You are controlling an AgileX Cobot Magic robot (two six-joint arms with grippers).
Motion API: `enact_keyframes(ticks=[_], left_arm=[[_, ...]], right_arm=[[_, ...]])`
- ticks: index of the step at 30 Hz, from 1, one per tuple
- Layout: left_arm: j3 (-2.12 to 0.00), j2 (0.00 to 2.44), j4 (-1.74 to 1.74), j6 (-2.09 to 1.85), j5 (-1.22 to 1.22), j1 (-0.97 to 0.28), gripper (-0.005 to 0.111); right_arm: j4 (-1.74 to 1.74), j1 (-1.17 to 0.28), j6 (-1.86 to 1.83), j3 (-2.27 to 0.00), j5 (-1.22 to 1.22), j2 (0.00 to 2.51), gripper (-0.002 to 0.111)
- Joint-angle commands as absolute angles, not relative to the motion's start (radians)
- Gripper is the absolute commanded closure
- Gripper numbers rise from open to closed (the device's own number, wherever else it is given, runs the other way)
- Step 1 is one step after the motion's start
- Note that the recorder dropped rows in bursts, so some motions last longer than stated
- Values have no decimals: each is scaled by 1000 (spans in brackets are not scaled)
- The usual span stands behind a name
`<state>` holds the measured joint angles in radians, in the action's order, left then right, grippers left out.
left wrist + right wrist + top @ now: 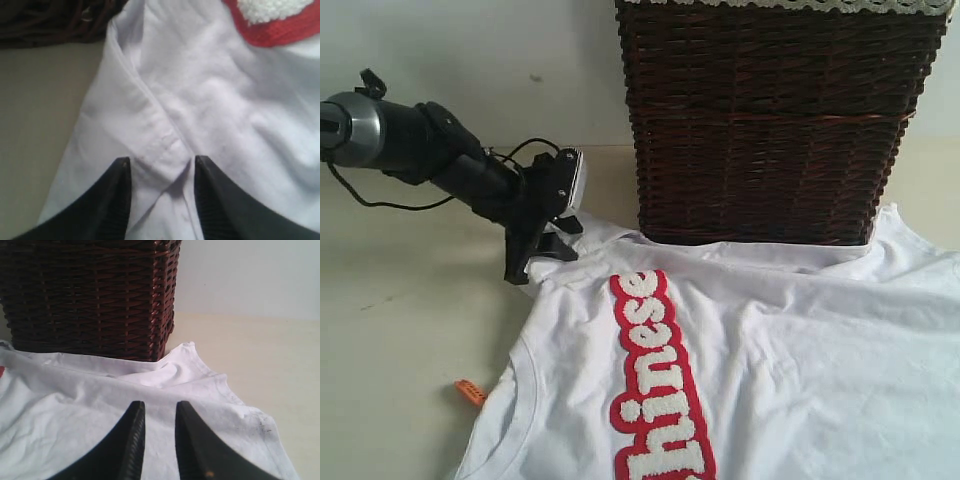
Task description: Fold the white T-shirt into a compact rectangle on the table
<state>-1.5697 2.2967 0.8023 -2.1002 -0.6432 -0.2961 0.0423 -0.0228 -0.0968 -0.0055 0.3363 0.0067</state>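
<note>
White T-shirt [800,360] spread front-up on the bench [400,330], its far edge against the dark wicker basket [770,130]
Left jaws tip-down at a sleeve edge beside the basket, part open, the folded sleeve hem [155,145] lying in the gap. Right jaws narrow, nothing between them, well above the shirt's corner by the basket. Orange tag [469,392] on the bench just beside the collar

One dark brown wicker basket [775,120], upright, rear of scene, weave unbroken on both visible faces. White lace trim [800,6] runs along its top rim. Behind it, a plain pale wall [450,50] bearing one small dark mark [533,77]
</note>
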Motion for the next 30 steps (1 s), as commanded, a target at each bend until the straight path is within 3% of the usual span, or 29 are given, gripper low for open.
enact_keyframes(ticks=[1, 3, 30], left_arm=[[-1574, 2313, 830, -2099, -637, -303, 84], [-1574, 2313, 855, -2099, -633, -303, 106], [-1643, 2302, 1009, -2099, -295, -338, 107]], right_arm=[[47, -23, -101, 0, 329, 0, 85], [47, -23, -101, 0, 329, 0, 85], [47, -23, -101, 0, 329, 0, 85]])
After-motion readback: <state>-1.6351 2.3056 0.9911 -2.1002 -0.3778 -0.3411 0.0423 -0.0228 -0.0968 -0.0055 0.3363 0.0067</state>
